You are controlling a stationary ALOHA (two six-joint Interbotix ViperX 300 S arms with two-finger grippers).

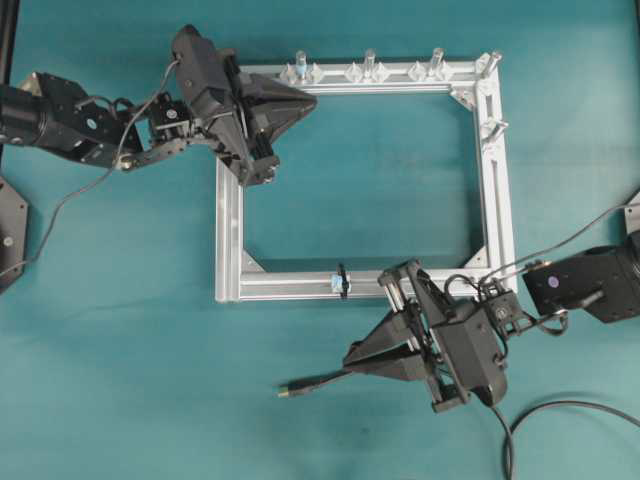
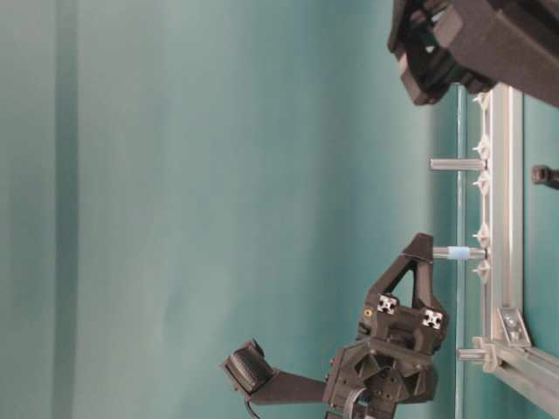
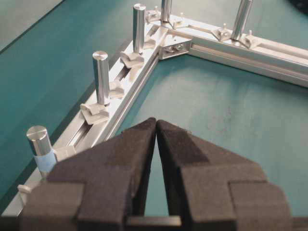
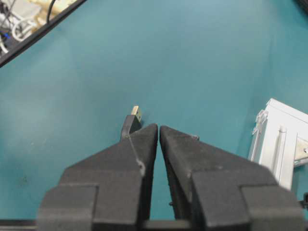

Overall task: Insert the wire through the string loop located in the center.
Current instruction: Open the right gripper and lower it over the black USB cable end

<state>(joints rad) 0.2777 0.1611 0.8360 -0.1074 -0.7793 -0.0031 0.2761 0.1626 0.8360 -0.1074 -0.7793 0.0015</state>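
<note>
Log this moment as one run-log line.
left gripper: shut, empty, over frame | right gripper: shut, empty, above wire | string loop: unthreaded

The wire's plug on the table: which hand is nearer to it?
Right. The right hand is just beside the plug, which pokes out past its fingertips. The left hand is far off, over the frame's opposite corner.

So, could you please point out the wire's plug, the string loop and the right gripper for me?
wire (image 1: 292, 389): overhead view, on its plug end lying on the table.
string loop (image 1: 342, 281): overhead view, on the black string round the frame's near bar.
right gripper (image 4: 158, 131): right wrist view, between its closed fingertips.
</note>
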